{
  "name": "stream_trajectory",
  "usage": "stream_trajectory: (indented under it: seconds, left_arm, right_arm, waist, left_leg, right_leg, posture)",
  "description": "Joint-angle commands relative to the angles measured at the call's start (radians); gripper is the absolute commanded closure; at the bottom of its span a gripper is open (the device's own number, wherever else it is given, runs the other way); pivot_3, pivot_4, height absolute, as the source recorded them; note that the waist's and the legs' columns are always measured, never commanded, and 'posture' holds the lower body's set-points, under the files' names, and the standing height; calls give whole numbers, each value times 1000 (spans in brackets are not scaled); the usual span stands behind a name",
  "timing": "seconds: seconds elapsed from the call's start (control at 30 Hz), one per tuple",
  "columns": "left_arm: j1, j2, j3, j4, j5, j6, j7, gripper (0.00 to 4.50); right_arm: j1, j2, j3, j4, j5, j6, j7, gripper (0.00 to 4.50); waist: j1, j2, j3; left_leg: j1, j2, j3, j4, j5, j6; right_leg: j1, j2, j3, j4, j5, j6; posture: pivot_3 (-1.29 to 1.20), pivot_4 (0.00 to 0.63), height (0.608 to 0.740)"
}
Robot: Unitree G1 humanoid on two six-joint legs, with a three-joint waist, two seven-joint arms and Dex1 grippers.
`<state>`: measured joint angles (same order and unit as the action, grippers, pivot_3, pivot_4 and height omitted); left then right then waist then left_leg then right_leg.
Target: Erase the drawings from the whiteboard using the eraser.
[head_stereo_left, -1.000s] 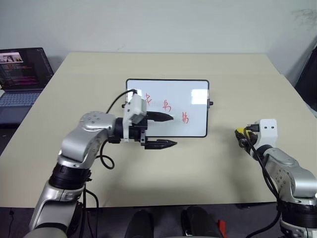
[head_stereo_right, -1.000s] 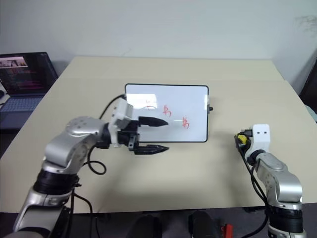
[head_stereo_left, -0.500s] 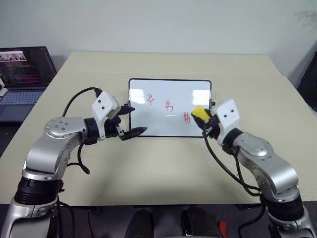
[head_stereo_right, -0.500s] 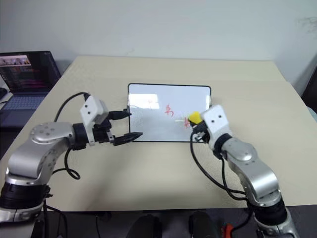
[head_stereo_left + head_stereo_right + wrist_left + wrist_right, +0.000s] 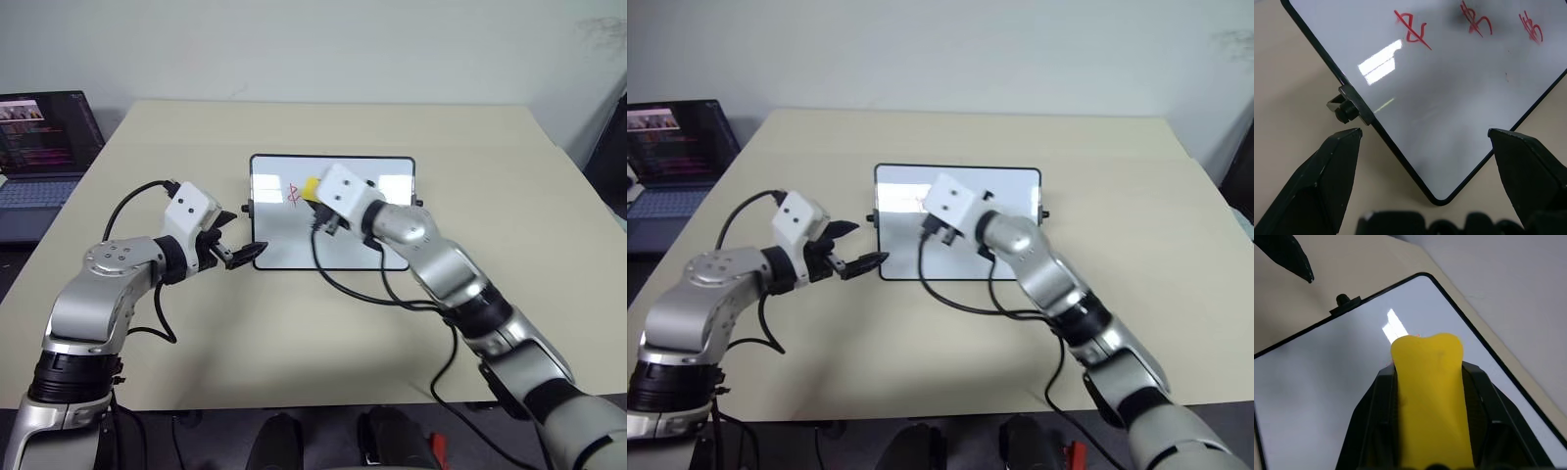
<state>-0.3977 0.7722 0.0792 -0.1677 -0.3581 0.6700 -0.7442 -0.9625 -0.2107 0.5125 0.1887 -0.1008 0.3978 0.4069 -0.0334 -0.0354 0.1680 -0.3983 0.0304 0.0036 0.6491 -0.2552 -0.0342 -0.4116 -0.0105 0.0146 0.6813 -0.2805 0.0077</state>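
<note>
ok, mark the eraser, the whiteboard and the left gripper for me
eraser [image 5: 1430, 396], right wrist view, yellow top face.
whiteboard [image 5: 1459, 122], left wrist view, bare white surface.
left gripper [image 5: 238, 238], left eye view, midway between its fingertips.

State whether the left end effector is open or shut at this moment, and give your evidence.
Open. The left end effector has its two black fingers spread wide apart, straddling the near corner of the whiteboard, gripping nothing.

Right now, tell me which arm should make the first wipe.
Right. The right gripper is shut on the eraser over the whiteboard, near the drawings. The left gripper, open and empty, sits at the board's left edge.
</note>
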Motion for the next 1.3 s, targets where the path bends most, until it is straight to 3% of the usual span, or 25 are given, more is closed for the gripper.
stream_trajectory:
  seconds: [0.03,0.2,0.43,0.63,0.9,1.17,1.3]
  left_arm:
    - [-23,-4,7,-3,9,-15,8,0]
    - [-35,-12,-9,-2,15,-21,1,0]
    - [-58,-19,-24,7,23,-36,0,0]
    - [-72,-27,-30,15,28,-43,-10,0]
    - [-82,-45,-49,21,32,-48,-23,0]
    - [-85,-52,-50,23,35,-48,-30,0]
    - [-88,-53,-51,28,38,-53,-34,0]
  right_arm:
    - [-109,51,-2,189,-65,-134,-7,3165]
    - [-210,120,-8,436,-120,-260,-13,3165]
    - [-220,129,27,614,-216,-308,41,3165]
    - [-206,105,20,604,-251,-289,107,3166]
    - [-284,117,-20,689,-283,-336,-8,3166]
    - [-191,85,57,657,-339,-317,170,3166]
    - [-190,79,58,635,-363,-311,167,3166]
  waist:
    - [0,0,0]
    - [1,0,0]
    - [1,0,0]
    - [1,0,0]
    - [2,0,0]
    - [1,0,0]
    - [1,0,0]
  left_leg:
    - [0,0,0,0,0,0]
    - [0,0,0,-1,0,0]
    - [0,-1,0,-1,0,0]
    - [2,-1,0,0,0,0]
    - [3,-2,-1,4,0,0]
    - [4,-2,-1,5,0,0]
    - [9,-2,-1,7,0,0]
  right_leg:
    - [0,0,0,0,0,0]
    - [0,-1,0,0,0,0]
    - [0,-3,0,0,0,0]
    - [2,-3,-1,3,0,0]
    - [2,-3,-1,8,0,-1]
    - [3,-3,-1,9,0,-1]
    - [7,-3,-1,12,0,-1]
  posture:
    - [0,150,740]
    - [0,150,740]
    - [0,150,740]
    - [0,150,740]
    - [0,150,740]
    - [0,150,740]
    - [0,150,740]
